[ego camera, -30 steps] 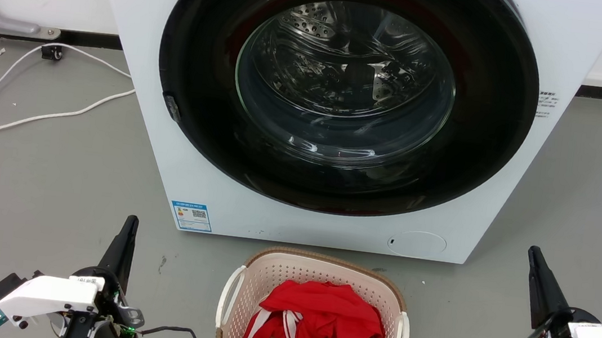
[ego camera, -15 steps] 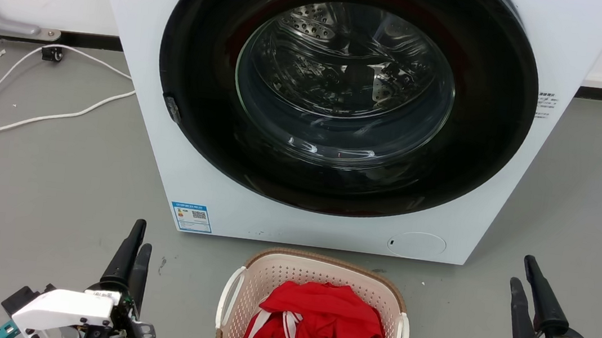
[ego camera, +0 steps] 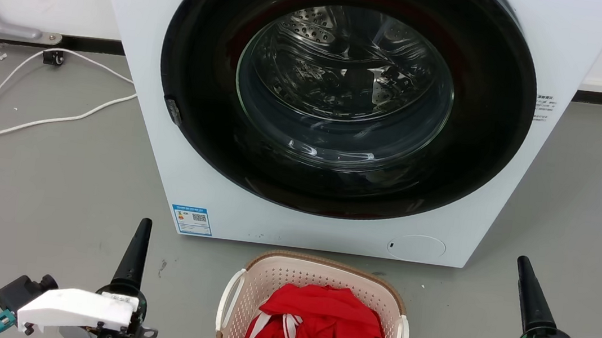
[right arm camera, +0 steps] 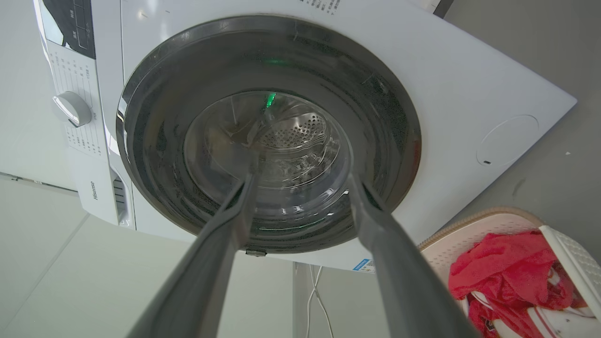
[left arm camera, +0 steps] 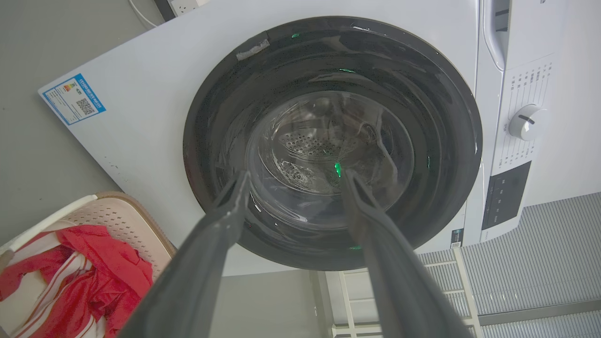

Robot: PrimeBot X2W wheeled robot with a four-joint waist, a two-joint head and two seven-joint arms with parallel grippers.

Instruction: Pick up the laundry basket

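Nothing is lifted yet. The laundry basket [ego camera: 317, 274] sits on the floor [ego camera: 49, 191] just before the washer [ego camera: 209, 181] — between the arms. The left gripper [left arm camera: 296, 175] and right gripper [right arm camera: 304, 172] both gape, empty, well apart from its handles.

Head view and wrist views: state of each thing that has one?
washer door: shut.
laundry basket: upright on the floor, loaded, not gripped.
red garment: crumpled inside the basket.
left gripper: open, fingers apart, holding nothing.
right gripper: open, fingers apart, holding nothing.
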